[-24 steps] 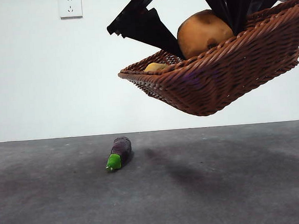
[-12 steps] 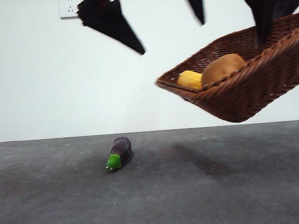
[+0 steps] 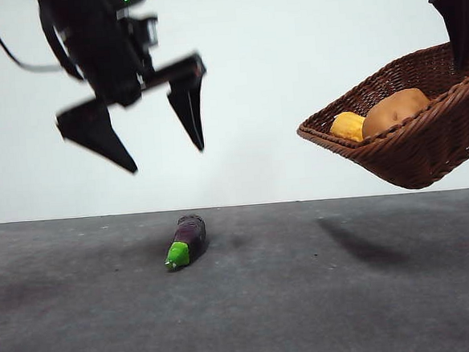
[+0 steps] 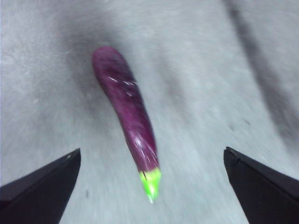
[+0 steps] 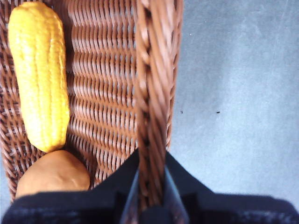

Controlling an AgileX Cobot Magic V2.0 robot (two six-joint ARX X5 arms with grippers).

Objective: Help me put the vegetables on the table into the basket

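Note:
The dark-purple eggplant [image 3: 187,238] with a green cap lies on the grey table [image 3: 307,300]. It also shows in the left wrist view [image 4: 128,112]. My left gripper [image 3: 164,153] hangs open above it, a little to the left; in the left wrist view the gripper [image 4: 152,161] straddles the eggplant's cap end from above. My right gripper [image 5: 150,182] is shut on the braided rim of the wicker basket [image 3: 425,142] and holds it tilted in the air at the right. The potato [image 3: 395,111] and the yellow corn piece [image 3: 348,125] lie in the basket, also seen in the right wrist view: potato [image 5: 52,174], corn [image 5: 39,74].
A white wall stands behind the table. The basket's shadow [image 3: 360,246] falls on the table at the right.
The left gripper has swung left and come down over the eggplant. The right gripper has carried the basket further right. The eggplant has not moved.

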